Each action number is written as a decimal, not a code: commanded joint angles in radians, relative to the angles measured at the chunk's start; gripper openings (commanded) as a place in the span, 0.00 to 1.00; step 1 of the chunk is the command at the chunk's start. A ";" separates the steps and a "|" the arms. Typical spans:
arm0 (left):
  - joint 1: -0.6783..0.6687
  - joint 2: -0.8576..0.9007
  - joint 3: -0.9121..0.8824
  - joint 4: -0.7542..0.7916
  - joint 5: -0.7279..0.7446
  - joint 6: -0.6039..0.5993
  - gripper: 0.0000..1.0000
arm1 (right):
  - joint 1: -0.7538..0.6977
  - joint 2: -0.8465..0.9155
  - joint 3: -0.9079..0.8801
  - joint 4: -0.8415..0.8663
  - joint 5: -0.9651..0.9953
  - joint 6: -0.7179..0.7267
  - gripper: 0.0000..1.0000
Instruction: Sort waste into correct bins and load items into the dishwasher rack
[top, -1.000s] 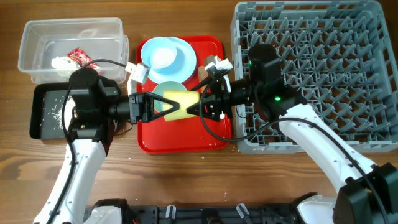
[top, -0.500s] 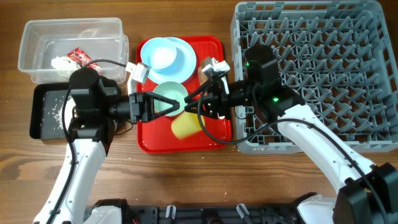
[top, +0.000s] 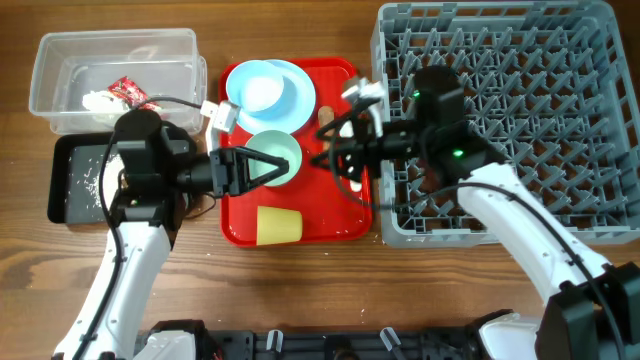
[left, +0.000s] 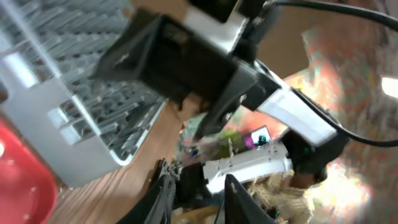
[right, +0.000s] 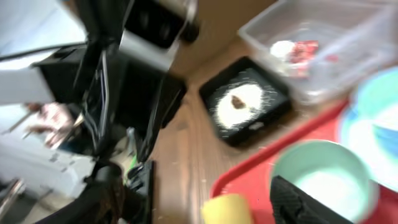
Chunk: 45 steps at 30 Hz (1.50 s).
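The small yellow cup lies on its side at the front of the red serving tray; it also shows in the right wrist view. My left gripper is open and empty above a pale green bowl. My right gripper is open and empty over the tray's right side, next to the grey dishwasher rack. A pale blue bowl sits on the round plate. The clear tub holds the red-and-white wrapper and tissue. The black tray holds rice and a brown lump. The spoon is on the red tray, partly hidden by my right gripper.
The left wrist view shows the rack's grey wall, a corner of the red tray and the right arm ahead. Bare wooden table runs along the front. The tub and black tray stand close together at the left.
The yellow cup, held between both grippers a second ago, has dropped and come to rest on the front of the red tray. My right gripper has pulled back toward the rack.
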 joint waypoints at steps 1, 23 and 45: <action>-0.003 0.054 -0.009 -0.274 -0.239 0.236 0.32 | -0.061 0.008 0.012 -0.056 0.070 0.027 0.80; 0.041 0.334 -0.009 -0.690 -0.531 0.743 0.57 | -0.068 0.008 0.012 -0.172 0.137 -0.032 0.90; 0.069 0.346 0.216 -0.612 0.097 0.329 0.04 | 0.010 0.008 0.012 -0.134 0.136 -0.006 1.00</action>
